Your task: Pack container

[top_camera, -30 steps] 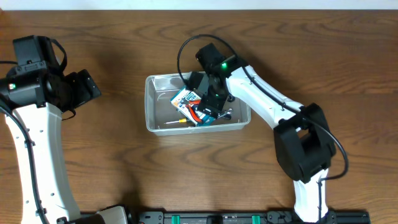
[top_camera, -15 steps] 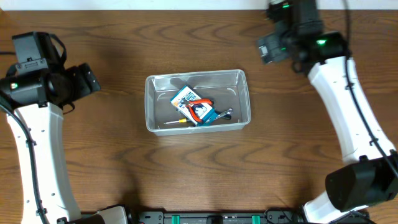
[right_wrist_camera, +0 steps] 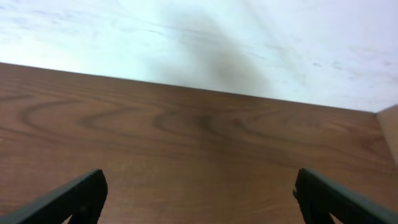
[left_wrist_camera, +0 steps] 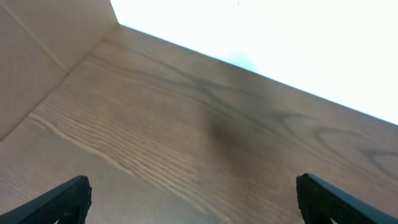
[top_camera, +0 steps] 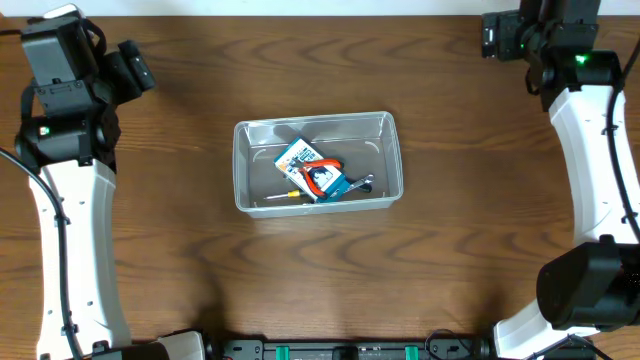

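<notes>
The grey container point(top_camera: 243, 160) sits at the middle of the wooden table in the overhead view. Inside it lie a small blue-and-white box point(top_camera: 297, 157), red-handled pliers point(top_camera: 323, 178), a yellow-handled screwdriver point(top_camera: 283, 196) and a metal wrench point(top_camera: 361, 184). My left gripper point(left_wrist_camera: 194, 196) is open and empty over bare wood at the far left back corner; it also shows in the overhead view point(top_camera: 135, 68). My right gripper point(right_wrist_camera: 200, 196) is open and empty over bare wood at the far right back corner, seen in the overhead view point(top_camera: 497, 38). Both are far from the container.
The table's back edge meets a white wall point(right_wrist_camera: 186, 37) just beyond both grippers. A side panel point(left_wrist_camera: 31, 56) stands at the left end of the table.
My right gripper rose out of the container, empty, and swung to the far right back corner. My left arm turned toward the far left back corner. The container's contents stayed put.
</notes>
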